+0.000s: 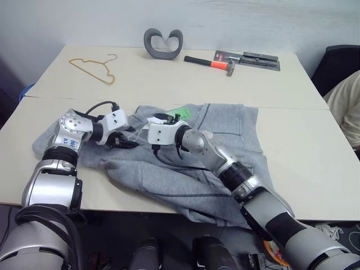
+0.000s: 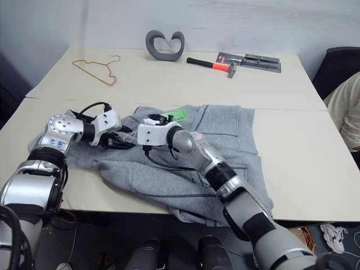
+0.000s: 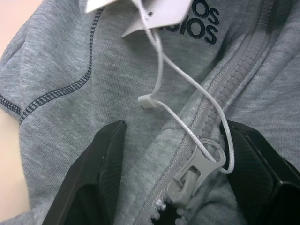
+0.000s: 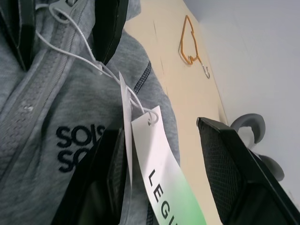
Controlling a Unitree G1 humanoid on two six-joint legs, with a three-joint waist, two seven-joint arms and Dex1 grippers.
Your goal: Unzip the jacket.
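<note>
The table carries everything, and the work sits at its front edge. The jacket, a light-grey fleece hoodie, lies spread flat across the front middle of the tabletop, its lower part spilling over the front edge; laid out like this, the zipper runs exposed on top, where both arms can reach it. The zip looks closed along the stretch visible in the left wrist view, so I judge the unzipping not yet started.

The left gripper rests on the jacket near its left end, its two black fingers set wide apart on either side of the zipper line with the grey zipper slider lying between them. It grips nothing; the stance reads as a straddle, ready either to pin the fabric or to close on the pull tab.

The right gripper reaches across to the same spot from the other side, tip to tip with the left one. Its jaws stand partly open around the white-and-green paper tag without pinching it. The tag hangs from a thin white string looped through the slider's pull, so it dangles right in the way of a clean grasp.

Along the far edge lie an orange wire hanger towards the left corner, a grey curved foam piece in the middle and a hammer beside a carded tool pack, all well apart from the work.
</note>
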